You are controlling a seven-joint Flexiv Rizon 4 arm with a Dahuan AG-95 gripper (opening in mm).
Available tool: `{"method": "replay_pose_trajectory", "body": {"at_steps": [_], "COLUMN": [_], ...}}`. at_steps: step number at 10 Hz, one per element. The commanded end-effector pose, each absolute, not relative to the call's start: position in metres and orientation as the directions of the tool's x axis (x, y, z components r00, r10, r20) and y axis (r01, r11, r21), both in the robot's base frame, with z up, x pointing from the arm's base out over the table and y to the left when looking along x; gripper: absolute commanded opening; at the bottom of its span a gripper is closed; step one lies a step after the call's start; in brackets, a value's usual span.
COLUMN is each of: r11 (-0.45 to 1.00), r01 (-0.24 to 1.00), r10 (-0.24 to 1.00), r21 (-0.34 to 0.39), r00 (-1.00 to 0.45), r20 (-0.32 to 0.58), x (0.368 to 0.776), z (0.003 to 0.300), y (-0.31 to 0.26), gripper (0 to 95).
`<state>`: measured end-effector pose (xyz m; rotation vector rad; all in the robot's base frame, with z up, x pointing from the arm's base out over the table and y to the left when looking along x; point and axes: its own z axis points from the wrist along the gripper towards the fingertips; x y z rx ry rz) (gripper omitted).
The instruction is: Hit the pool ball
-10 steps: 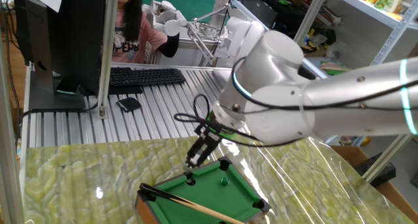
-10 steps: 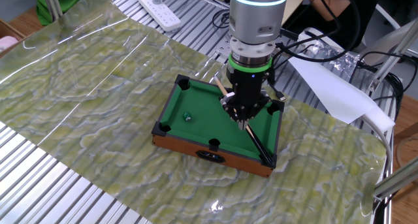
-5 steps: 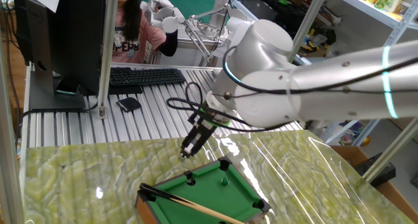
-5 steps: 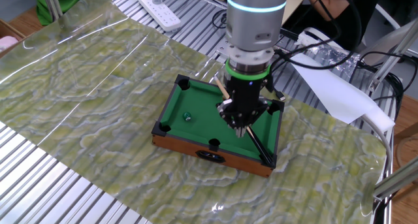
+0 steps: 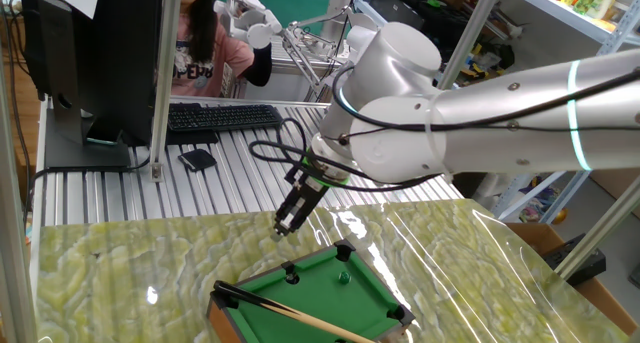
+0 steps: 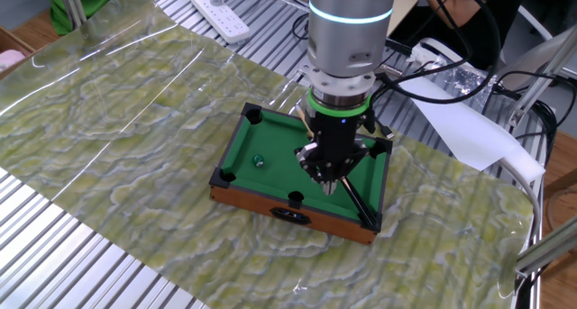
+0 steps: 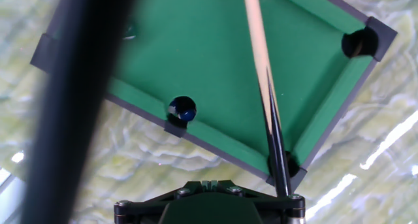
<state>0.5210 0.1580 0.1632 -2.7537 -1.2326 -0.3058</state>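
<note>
The pool ball (image 6: 258,160) is a tiny glossy green sphere on the felt of a small wooden pool table (image 6: 242,194), near its left side. It also shows in one fixed view (image 5: 342,277) and in the hand view (image 7: 131,32), half hidden behind a blurred dark bar. The thin wooden cue stick (image 6: 347,186) lies diagonally across the table, its dark end in a corner pocket. My gripper (image 6: 329,185) hangs above the table's right half, over the cue, its fingers drawn to a point and holding nothing. It is well above the table's far edge in one fixed view (image 5: 281,228).
Black pocket fittings (image 7: 182,109) sit at the table's corners and sides. The table stands on a green marbled mat (image 6: 117,120). A keyboard (image 5: 222,116), a monitor and a seated person are behind. A power strip (image 6: 221,14) and white paper (image 6: 451,120) lie nearby.
My gripper has stayed at about the same height and drifted a little sideways. The ball and the cue have not moved.
</note>
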Motion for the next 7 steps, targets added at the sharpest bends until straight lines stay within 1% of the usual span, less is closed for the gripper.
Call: {"method": "replay_pose_trajectory", "body": {"at_steps": [1,4,7], "r11": [-0.631,-0.659,-0.602], "r01": [0.775,0.752,0.798], "r10": [0.754,0.727,0.768], "r21": [-0.009,-0.02,-0.016], "r00": [0.616,0.643,0.585], "r20": [0.229,0.242,0.259], "x": [0.5134,0.5096,0.51], "z": [0.1614,0.16,0.1594], "y": [0.1575,0.1573,0.1575], "gripper": [0.0,0.0,0.0]}}
